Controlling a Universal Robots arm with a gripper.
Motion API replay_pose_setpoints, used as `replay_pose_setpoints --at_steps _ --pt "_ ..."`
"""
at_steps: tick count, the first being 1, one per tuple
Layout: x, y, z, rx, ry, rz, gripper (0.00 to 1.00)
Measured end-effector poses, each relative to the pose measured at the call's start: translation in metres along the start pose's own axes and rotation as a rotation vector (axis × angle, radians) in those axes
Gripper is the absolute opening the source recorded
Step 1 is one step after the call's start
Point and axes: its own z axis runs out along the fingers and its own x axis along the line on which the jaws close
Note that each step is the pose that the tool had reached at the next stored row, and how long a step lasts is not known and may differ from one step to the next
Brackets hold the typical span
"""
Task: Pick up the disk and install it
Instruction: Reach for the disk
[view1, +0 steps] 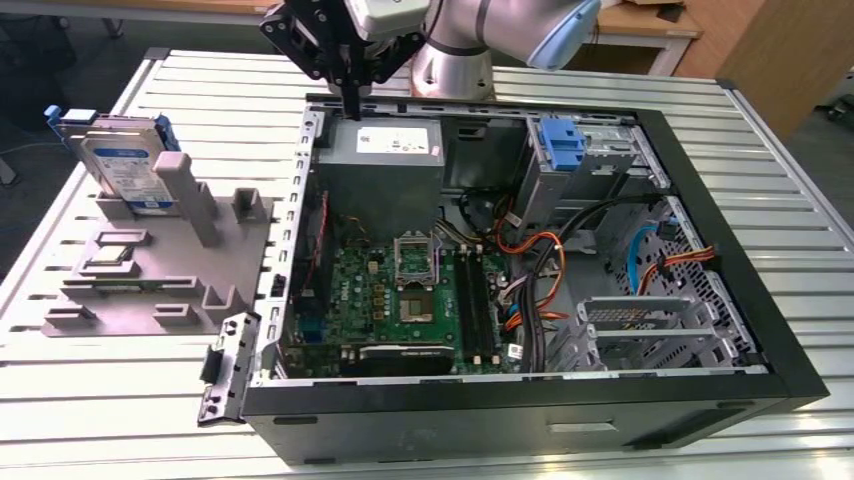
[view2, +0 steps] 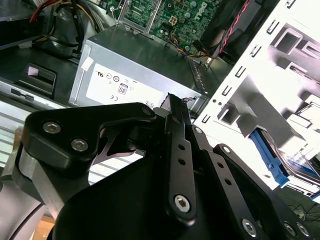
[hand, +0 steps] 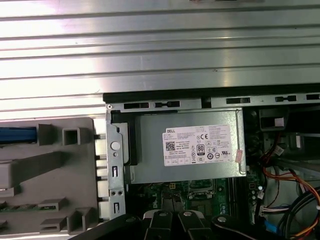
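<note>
The disk (view1: 124, 165) stands on edge in a grey holder (view1: 160, 270) at the exterior view's left, outside the open computer case (view1: 534, 400). It has a silver body, a white-and-blue label and blue side rails. Its blue rail also shows in the second wrist view (view2: 275, 162) and the first wrist view (hand: 17, 135). My gripper (view1: 351, 100) hangs over the case's far wall, just above the grey power supply box (view1: 380, 150), well off to the disk's side. Its black fingers (view2: 175, 117) are shut together with nothing between them.
Inside the case lie a green motherboard (view1: 400, 290), bundled cables (view1: 547, 260), an upright blue latch piece (view1: 563, 145) and a metal drive cage (view1: 641, 325). The case and holder rest on a slatted metal table (view1: 774, 180). The power supply's white sticker (hand: 200, 145) faces up.
</note>
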Motion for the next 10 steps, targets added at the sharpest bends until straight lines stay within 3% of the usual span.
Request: replay_pose_setpoints --at_steps 10 --pt "0.0026 -0.0002 0.0003 0.0000 0.0000 0.000 0.10"
